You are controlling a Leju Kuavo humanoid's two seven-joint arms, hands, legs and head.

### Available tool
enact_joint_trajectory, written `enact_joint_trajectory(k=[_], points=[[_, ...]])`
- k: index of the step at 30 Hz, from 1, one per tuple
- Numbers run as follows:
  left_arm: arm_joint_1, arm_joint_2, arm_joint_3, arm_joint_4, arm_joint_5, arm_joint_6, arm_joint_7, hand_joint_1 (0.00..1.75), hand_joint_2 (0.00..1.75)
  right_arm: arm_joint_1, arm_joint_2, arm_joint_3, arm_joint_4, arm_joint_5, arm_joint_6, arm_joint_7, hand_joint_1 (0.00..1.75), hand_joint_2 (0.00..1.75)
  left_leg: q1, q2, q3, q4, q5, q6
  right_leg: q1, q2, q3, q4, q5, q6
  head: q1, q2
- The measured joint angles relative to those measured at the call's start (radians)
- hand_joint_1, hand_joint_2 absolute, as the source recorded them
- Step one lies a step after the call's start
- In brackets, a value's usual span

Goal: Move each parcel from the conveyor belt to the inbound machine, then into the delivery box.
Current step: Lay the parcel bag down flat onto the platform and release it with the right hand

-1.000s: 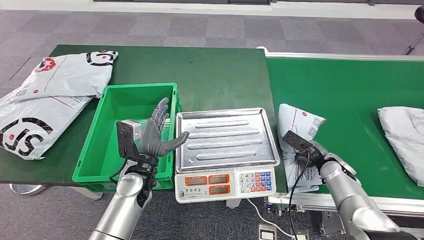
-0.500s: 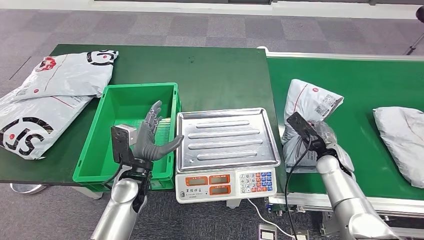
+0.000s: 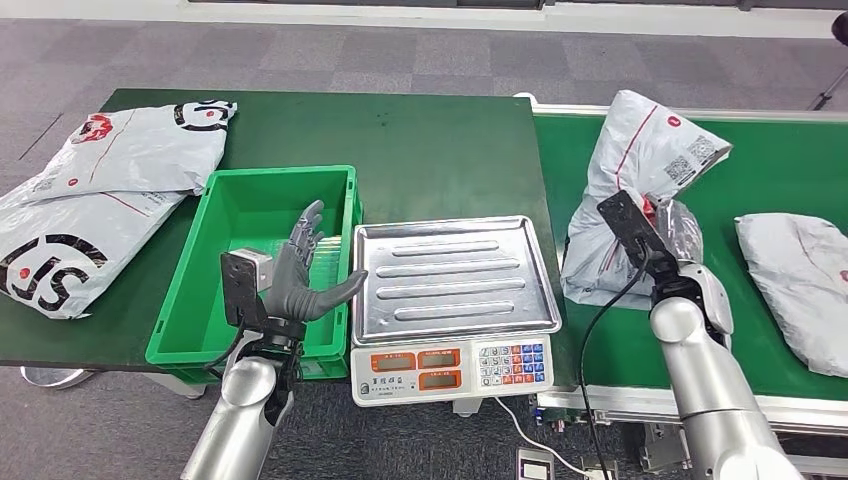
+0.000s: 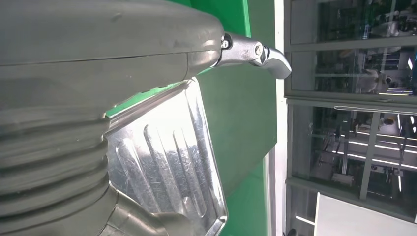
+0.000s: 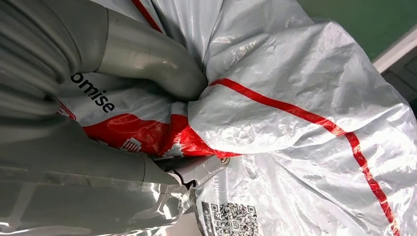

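My right hand (image 3: 668,232) grips a white parcel (image 3: 640,170) with red stripes and lifts it off the green conveyor belt (image 3: 760,170); its lower end still hangs near the belt. In the right wrist view the thumb (image 5: 147,54) and fingers pinch bunched plastic of the parcel (image 5: 305,113). The scale with a steel tray (image 3: 450,275) stands left of the parcel. My left hand (image 3: 305,270) hovers open, fingers spread, between the green box (image 3: 215,260) and the tray (image 4: 167,162). A second white parcel (image 3: 795,280) lies further right on the belt.
Two grey courier bags (image 3: 95,190) lie on the dark green table (image 3: 420,150) at the left, beside the green box. The scale's keypad and displays (image 3: 450,370) face me at the table's front edge. A cable hangs below the scale.
My right hand has raised the parcel from lying flat on the belt to hanging upright, moving up and away from me. The left hand shifted slightly, then held still.
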Motion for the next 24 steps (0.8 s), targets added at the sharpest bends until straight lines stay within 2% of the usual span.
enact_joint_trajectory(k=[7, 15, 19, 24], points=[[0.000, -0.001, 0.000, 0.000, 0.000, 0.010, 0.000, 0.00, 1.75, 0.011, -0.007, 0.000, -0.062, -0.050, -0.083, -0.031, 1.75, 1.75, 0.000, 0.000, 0.000, 0.000, 0.000, 0.000, 0.000, 0.000, 0.000, 0.000, 0.000, 0.000, 0.000, 0.000], [0.000, -0.001, 0.000, 0.002, 0.003, 0.023, -0.005, 0.00, 1.75, 0.064, -0.008, 0.011, -0.196, -0.098, -0.041, -0.059, 1.75, 1.75, 0.000, 0.000, 0.000, 0.000, 0.000, 0.000, 0.000, 0.000, 0.000, 0.000, 0.000, 0.000, 0.000, 0.000], [-0.003, -0.003, 0.000, 0.007, 0.004, 0.023, -0.010, 0.00, 1.75, 0.069, 0.020, 0.073, -0.203, -0.107, -0.021, -0.071, 1.75, 1.75, 0.000, 0.001, 0.000, 0.000, 0.000, 0.000, 0.000, 0.000, 0.000, 0.000, 0.000, 0.000, 0.000, 0.000], [-0.011, -0.008, 0.000, 0.018, 0.008, 0.024, -0.012, 0.00, 1.75, 0.068, 0.088, 0.196, -0.193, -0.116, -0.032, -0.070, 1.75, 1.75, 0.001, 0.001, 0.000, 0.000, 0.000, -0.001, 0.001, 0.000, 0.000, 0.000, 0.000, 0.000, 0.000, 0.000]])
